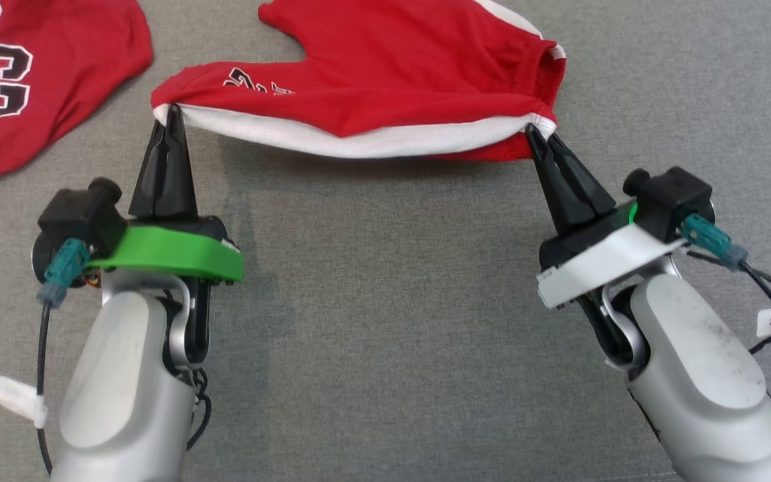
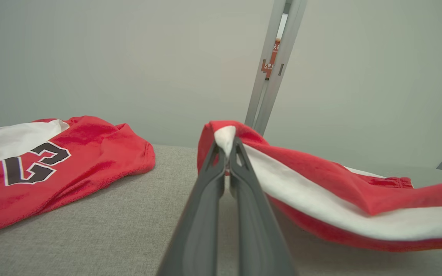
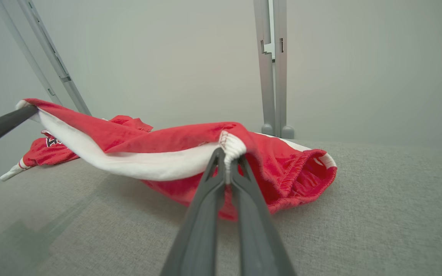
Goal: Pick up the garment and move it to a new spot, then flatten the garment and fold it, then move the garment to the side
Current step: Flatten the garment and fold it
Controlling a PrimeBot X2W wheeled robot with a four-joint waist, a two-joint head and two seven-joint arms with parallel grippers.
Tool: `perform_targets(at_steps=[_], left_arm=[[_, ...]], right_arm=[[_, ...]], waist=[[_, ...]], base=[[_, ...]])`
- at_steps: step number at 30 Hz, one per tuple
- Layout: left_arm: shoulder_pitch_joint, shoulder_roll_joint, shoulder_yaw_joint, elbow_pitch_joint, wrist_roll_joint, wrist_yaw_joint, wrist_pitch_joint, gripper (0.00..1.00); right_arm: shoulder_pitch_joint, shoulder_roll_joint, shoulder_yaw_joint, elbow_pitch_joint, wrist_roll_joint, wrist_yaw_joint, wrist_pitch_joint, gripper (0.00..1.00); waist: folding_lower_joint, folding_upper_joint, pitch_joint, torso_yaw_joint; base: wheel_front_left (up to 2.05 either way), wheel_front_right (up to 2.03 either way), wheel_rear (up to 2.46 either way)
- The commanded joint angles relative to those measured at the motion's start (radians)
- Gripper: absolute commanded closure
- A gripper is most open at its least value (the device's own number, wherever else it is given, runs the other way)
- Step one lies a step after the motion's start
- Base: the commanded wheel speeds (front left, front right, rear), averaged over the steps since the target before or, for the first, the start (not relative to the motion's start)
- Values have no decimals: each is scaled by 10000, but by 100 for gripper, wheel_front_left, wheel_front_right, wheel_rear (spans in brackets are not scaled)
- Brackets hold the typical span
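one pair of red basketball shorts (image 1: 385,73) lies across the far middle of a grey fabric surface (image 1: 385,321). its near edge is lifted and pulled into a shallow, sagging line, while the rest of the cloth rests behind it. a white side stripe (image 1: 359,140) runs along that raised edge from end to end. part of a black number outlined in white (image 1: 251,84) shows near the left end, and the gathered elastic waistband (image 1: 553,67) opens at the right end. the cloth is rumpled, with one leg bunched toward the back.

the left gripper (image 1: 173,117) is clamped on the left tip of the stripe, at the leg hem. the right gripper (image 1: 536,134) is clamped on the white corner by the waistband. both pairs of dark fingers are pressed together with fabric pinched between the tips. gripping the two ends of one seam, well apart, looks meant to spread the shorts so they can be carried or laid down flat. the flattening and folding seem yet to come.

a red jersey (image 1: 44,80) printed 23 lies apart at the far left.
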Motion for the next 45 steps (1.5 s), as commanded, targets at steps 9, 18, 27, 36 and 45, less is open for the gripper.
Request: perform_targets(at_steps=[9,18,27,36,45], left_arm=[[2799,-419,40,-1901,554,-144,-6,100],[4936,-183,-278,-4107,686,304,713,100],[5625,-35,-419,-5096,572,625,1640,100],[4388,88,-259,-3405,337,410,1782,100],[1333,133,-562,-697,718,39,2222,100]], right_arm=[[2748,-315,-330,-1602,263,-7,-28,100],[4968,-656,-913,-3625,593,-7,-29,100],[6002,-719,-767,-4352,741,-7,665,100],[4966,-274,-422,-2607,1241,-7,279,100],[3759,503,-565,-1497,1139,-7,10,100]], waist=[[0,0,-1923,608],[0,0,-2916,870],[0,0,-2550,589],[0,0,-1482,160],[0,0,-293,-599]], base=[[0,0,0],[0,0,0],[0,0,0],[0,0,0],[0,0,0]])
